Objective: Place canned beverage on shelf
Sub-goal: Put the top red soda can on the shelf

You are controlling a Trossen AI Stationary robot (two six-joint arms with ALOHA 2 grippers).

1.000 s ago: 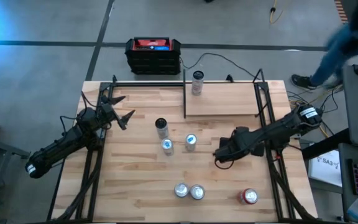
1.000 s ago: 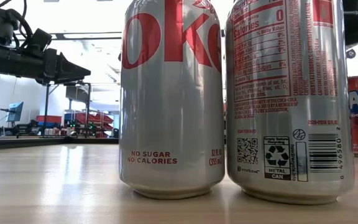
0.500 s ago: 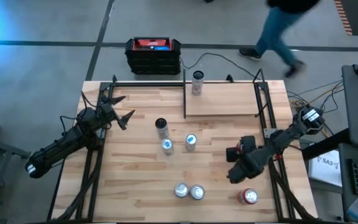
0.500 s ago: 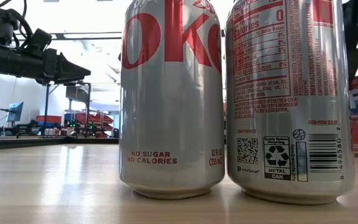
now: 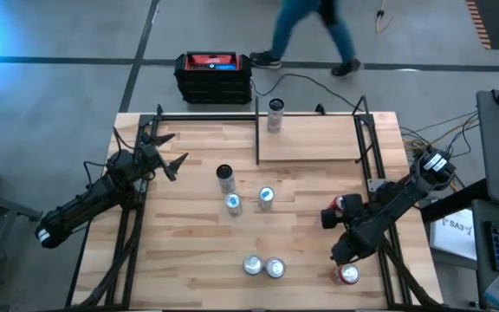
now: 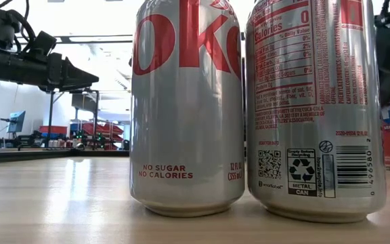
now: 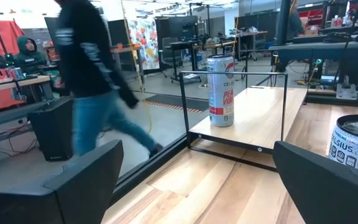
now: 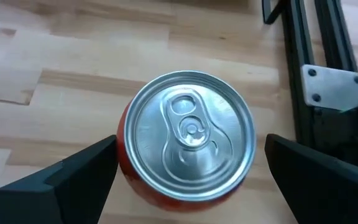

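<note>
The right gripper (image 5: pixel 344 256) hung, fingers apart, over the red can (image 8: pixel 188 146) at the right-middle of the table (image 5: pixel 189 251), beside the black frame (image 8: pixel 316 74). The silver pair (image 5: pixel 263 266) stood to its left, seemingly clear. The shelf (image 5: pixel 319 139) held one can (image 5: pixel 275 113). The left gripper (image 5: pixel 165 152) waited open. A person (image 5: pixel 306 30) crossed behind.

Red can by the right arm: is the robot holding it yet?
No. The right gripper hangs open above the red can, fingers either side, not touching. The left gripper holds nothing.
</note>
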